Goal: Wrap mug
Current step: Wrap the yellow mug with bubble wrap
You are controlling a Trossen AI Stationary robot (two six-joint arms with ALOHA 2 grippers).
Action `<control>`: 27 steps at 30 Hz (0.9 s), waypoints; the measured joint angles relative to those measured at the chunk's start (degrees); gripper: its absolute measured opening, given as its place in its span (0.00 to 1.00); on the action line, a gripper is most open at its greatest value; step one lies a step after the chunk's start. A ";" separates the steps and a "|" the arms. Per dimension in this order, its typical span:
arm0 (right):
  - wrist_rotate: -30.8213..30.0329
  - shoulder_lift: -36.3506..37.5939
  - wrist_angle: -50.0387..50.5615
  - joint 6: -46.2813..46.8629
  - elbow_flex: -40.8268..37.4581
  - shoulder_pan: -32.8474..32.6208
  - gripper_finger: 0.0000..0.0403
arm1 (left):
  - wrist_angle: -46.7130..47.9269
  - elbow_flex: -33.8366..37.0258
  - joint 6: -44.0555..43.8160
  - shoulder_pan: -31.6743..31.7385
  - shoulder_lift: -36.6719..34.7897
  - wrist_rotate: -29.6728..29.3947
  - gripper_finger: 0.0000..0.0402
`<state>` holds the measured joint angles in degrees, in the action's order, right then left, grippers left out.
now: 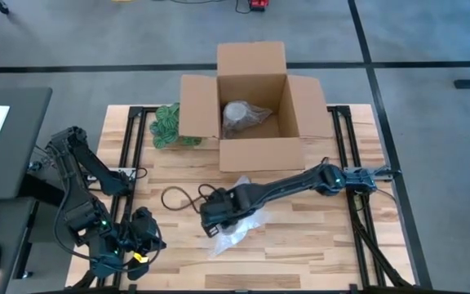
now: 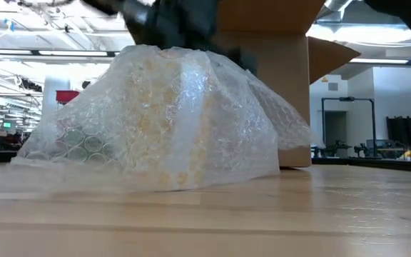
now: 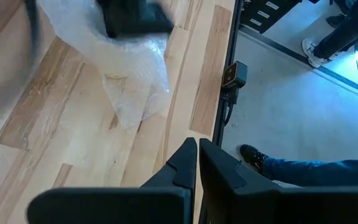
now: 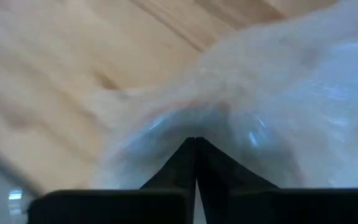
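A sheet of clear bubble wrap [image 1: 237, 227] lies heaped on the wooden table, near its middle front. In the low view it rises like a tent [image 2: 170, 121], and a pale yellow shape [image 2: 166, 107] shows through it; I cannot plainly make out the mug. My right gripper [image 1: 215, 217] is shut at the heap's top left and shows dark above the peak [image 2: 170, 25]. My left gripper [image 3: 197, 146] waits shut and empty at the table's near left corner [image 1: 141, 245]. My right gripper has the bubble wrap's top [image 4: 229, 118] at its shut fingertips [image 4: 188, 152], coming from above and slanting down. The wrap rises to a peak [image 2: 164, 51] under the fingers while its lower edges lie on the table. How many layers are held cannot be told.
An open cardboard box [image 1: 198, 106] stands at the far middle with a wrapped bundle [image 1: 243, 118] inside. A green bundle [image 1: 168, 124] lies left of the box. A black cable [image 1: 178, 196] loops on the table left of the wrap. A person's leg and shoe [image 3: 291, 165] show beyond the table's edge.
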<state>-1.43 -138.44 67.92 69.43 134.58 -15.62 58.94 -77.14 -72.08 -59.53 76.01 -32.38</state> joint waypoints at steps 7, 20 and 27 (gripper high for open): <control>-6.13 5.23 2.59 0.91 0.22 -0.45 0.00 | -0.04 0.00 -0.02 0.00 0.00 0.00 0.00; -8.47 0.40 2.21 -1.92 -0.64 -1.07 0.00 | 0.00 0.00 0.30 -0.02 0.00 -0.03 0.00; -6.25 -3.62 1.13 -1.72 -0.57 -1.96 0.00 | 0.05 0.00 0.51 -0.02 0.00 -0.29 0.00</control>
<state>-7.68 -142.06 69.05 67.70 134.01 -17.58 58.98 -77.14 -71.57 -59.55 76.01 -32.67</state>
